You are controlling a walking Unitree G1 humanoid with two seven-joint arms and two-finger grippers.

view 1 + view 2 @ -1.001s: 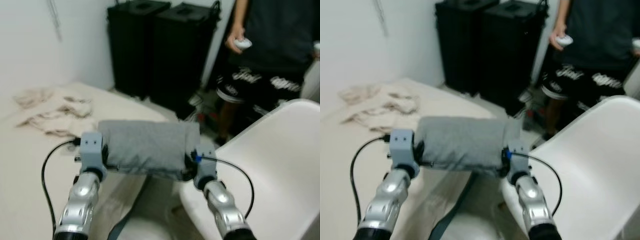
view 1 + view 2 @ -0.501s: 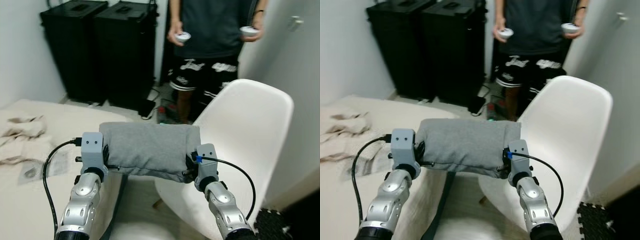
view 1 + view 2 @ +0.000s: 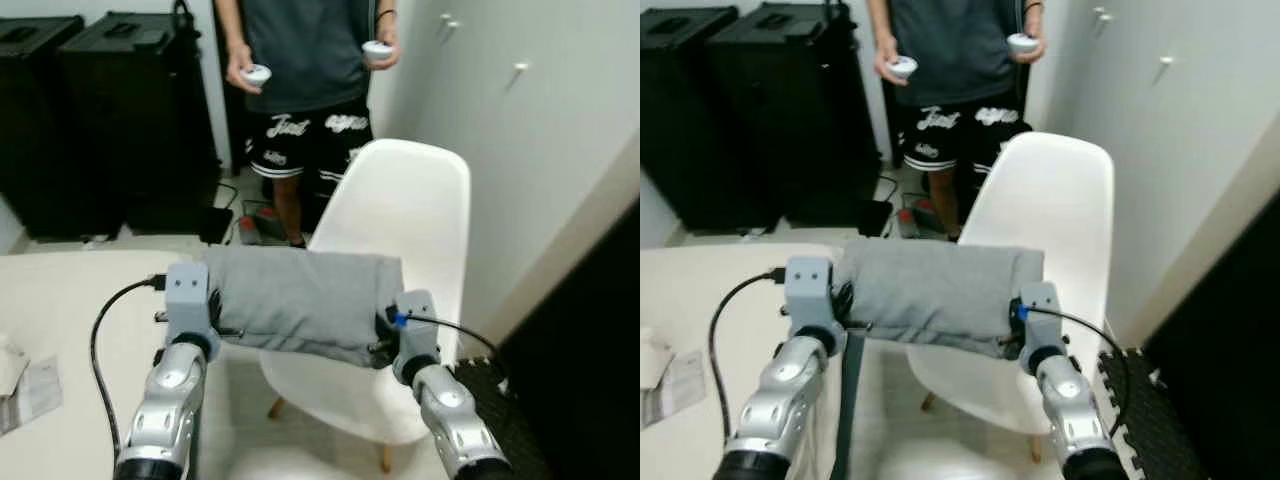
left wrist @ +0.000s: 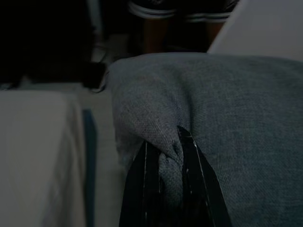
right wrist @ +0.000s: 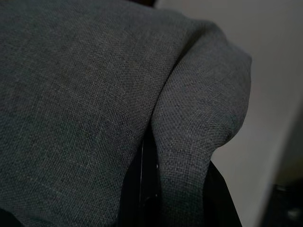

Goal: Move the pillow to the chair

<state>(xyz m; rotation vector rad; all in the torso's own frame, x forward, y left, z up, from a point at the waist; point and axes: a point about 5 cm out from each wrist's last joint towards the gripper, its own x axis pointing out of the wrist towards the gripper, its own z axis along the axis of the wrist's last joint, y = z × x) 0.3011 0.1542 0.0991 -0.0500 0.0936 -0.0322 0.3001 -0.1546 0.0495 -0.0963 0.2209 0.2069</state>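
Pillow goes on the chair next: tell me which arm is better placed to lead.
Right, probably. The right gripper holds the pillow end already over the chair seat; the left gripper holds the end nearer the bed.

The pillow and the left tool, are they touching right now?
Touching. The left wrist view shows the left tool with its black fingers pinching a fold of the grey pillow, cloth bunched between them.

Grey fabric pillow (image 3: 300,302) — oblong, lying level, held in air by both short ends, cloth pinched into folds there. White moulded chair (image 3: 400,230) just behind and below — upright, seat bare, wooden legs.
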